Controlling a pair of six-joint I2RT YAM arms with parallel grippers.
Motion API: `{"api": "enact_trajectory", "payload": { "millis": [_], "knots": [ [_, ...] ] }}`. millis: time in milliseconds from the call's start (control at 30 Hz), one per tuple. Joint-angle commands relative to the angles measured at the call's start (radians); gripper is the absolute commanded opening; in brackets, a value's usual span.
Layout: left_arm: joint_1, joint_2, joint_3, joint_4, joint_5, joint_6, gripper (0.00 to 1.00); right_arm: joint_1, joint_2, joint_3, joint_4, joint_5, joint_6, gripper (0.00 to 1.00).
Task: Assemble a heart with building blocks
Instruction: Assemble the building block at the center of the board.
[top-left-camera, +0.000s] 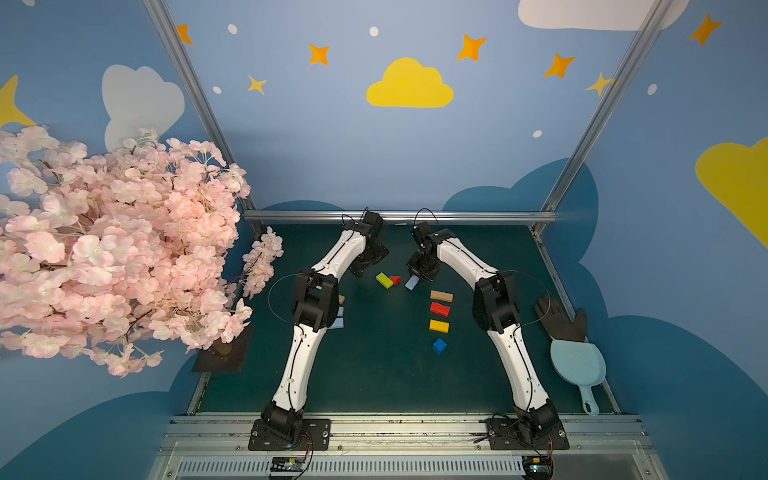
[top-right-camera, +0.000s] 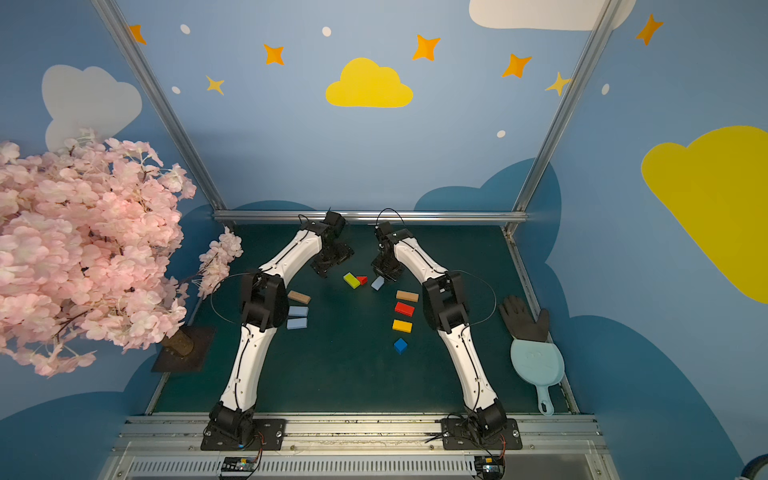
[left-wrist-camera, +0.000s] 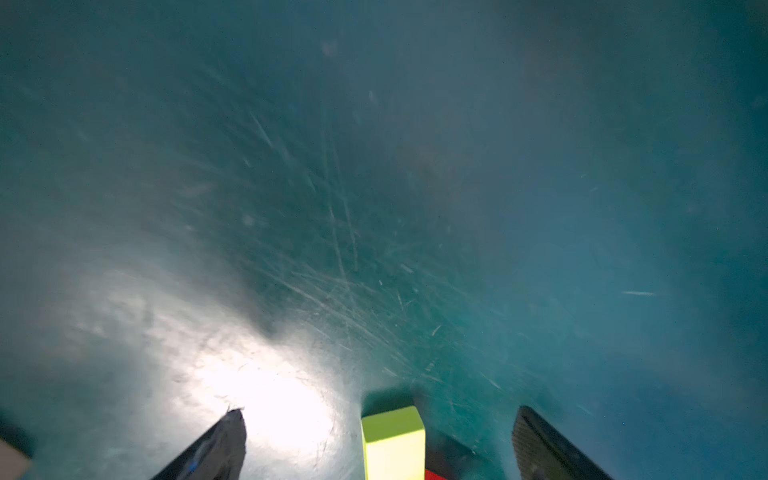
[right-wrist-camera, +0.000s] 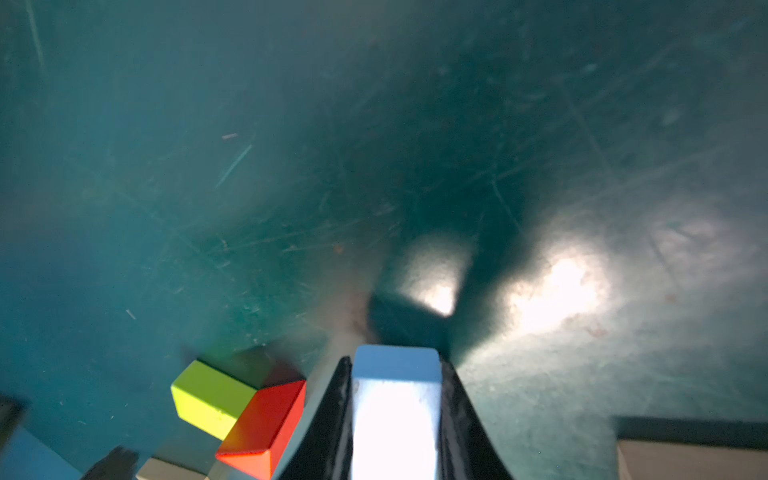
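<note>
Ten building blocks lie on the green table (top-right-camera: 353, 374): three light blue bars (top-right-camera: 298, 311), two tan bars (top-right-camera: 407, 296), and one each of lime green bar (top-left-camera: 384, 280), red bar (top-right-camera: 404, 308), yellow bar (top-right-camera: 402, 326), dark blue cube (top-right-camera: 400, 345) and red triangle (top-left-camera: 395, 279). Of the heart, only the lime green bar and red triangle touch, at the far middle. The left gripper (left-wrist-camera: 380, 419) is spread wide near the lime green bar without touching it, and the right gripper (right-wrist-camera: 395, 365) is clamped on one light blue bar near the triangle.

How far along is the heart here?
Early. Done: lime block lies against the red triangle; left gripper jaws open. In hand: right gripper jaws shut on a light blue block. Left: seven lie loose, such as the blue cube and yellow bar.
</note>
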Motion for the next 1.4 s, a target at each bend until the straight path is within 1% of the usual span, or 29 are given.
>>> {"api": "enact_trajectory", "payload": {
  "millis": [0, 67, 200, 333, 400, 433, 600, 667, 1000, 1367],
  "knots": [
    [0.015, -0.066, -0.041, 0.037, -0.025, 0.026, 1.0, 0.008, 0.084, 0.004, -0.027, 0.015, 0.013, 0.23],
    [0.023, -0.089, -0.081, 0.055, -0.024, 0.034, 1.0, 0.008, 0.094, 0.018, -0.027, 0.012, 0.015, 0.29],
    [0.042, -0.128, -0.152, 0.088, -0.014, 0.036, 1.0, 0.008, 0.109, 0.039, -0.027, 0.011, 0.018, 0.36],
    [0.055, -0.154, -0.21, 0.114, -0.007, 0.036, 1.0, 0.009, 0.117, 0.052, -0.027, 0.008, 0.018, 0.38],
    [0.061, -0.161, -0.227, 0.122, -0.002, 0.036, 1.0, 0.008, 0.117, 0.052, -0.026, 0.009, 0.017, 0.37],
    [0.065, -0.162, -0.234, 0.125, 0.002, 0.036, 1.0, 0.008, 0.119, 0.052, -0.027, 0.009, 0.018, 0.34],
    [0.073, -0.167, -0.243, 0.128, 0.01, 0.038, 0.99, 0.008, 0.121, 0.051, -0.027, 0.003, 0.023, 0.13],
    [0.074, -0.168, -0.244, 0.128, 0.01, 0.037, 0.99, 0.008, 0.123, 0.053, -0.023, -0.002, 0.027, 0.1],
    [0.078, -0.168, -0.249, 0.126, 0.015, 0.038, 0.99, 0.011, 0.128, 0.055, -0.004, -0.022, 0.071, 0.06],
    [0.081, -0.173, -0.263, 0.126, 0.02, 0.036, 0.99, 0.017, 0.134, 0.055, 0.018, -0.042, 0.129, 0.04]
  ]
}}
